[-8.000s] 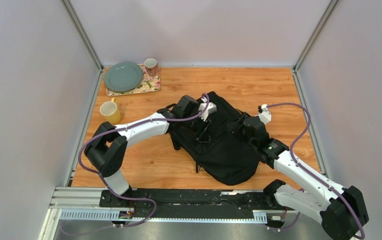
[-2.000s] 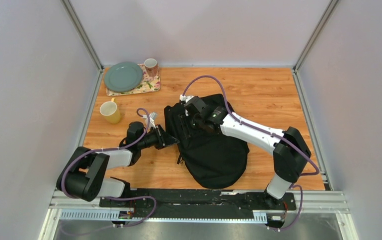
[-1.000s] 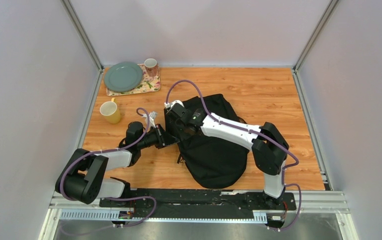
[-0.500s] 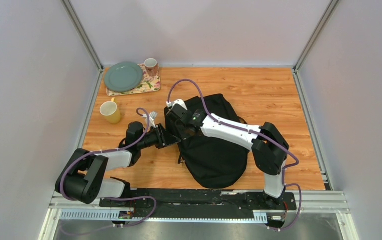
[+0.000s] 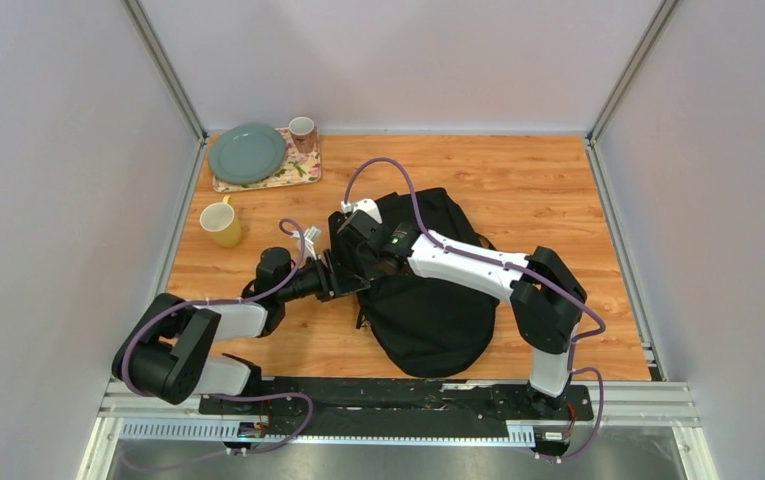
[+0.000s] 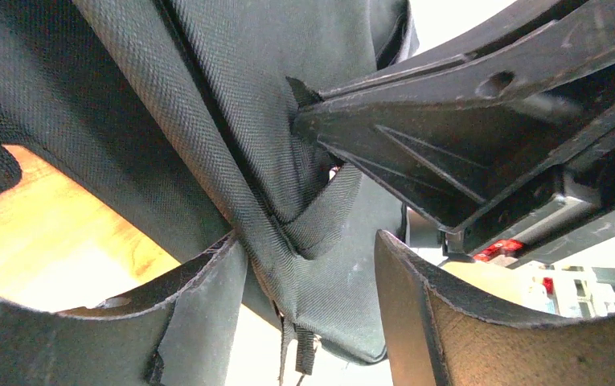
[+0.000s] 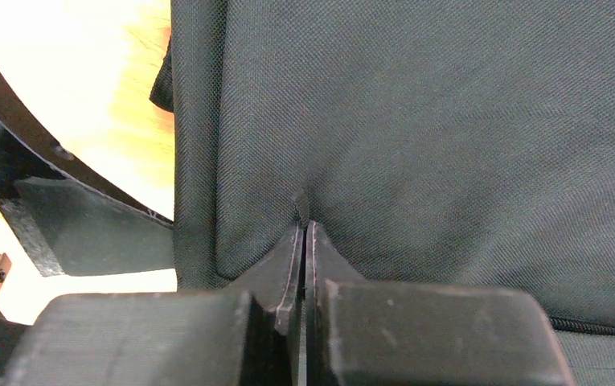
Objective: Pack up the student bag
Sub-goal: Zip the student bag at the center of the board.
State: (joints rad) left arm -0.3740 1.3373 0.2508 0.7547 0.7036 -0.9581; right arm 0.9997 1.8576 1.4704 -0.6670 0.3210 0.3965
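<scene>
Far left corner of the wooden table (image 5: 528, 170):
1. Yellow cup (image 5: 220, 223), upright, alone on the bare wood near the left edge.
2. Green plate (image 5: 247, 152), lying flat on a flowered tray (image 5: 298, 172) against the far edge.
3. Pink cup (image 5: 302, 130), upright on the same tray, just beside the plate on its right.

Middle of the table:
4. My left gripper (image 6: 308, 237), low over the wood at the left edge of the bag (image 5: 433, 310). The fingers stand apart. A hanging fold of the black cloth runs down between them. It lies against the left finger (image 6: 199, 322) and is clear of the right one.
5. My right gripper (image 7: 304, 229), reaching across from the right over the bag's far left part, just beyond my left gripper. Its fingers are closed tight, with a small nub of the bag's cloth pinched at their tips.
6. Bag: large, black, soft cloth, lying on the wood at the centre. Its rounded end is toward the near edge and its left side is raised where my right fingers grip it.
</scene>
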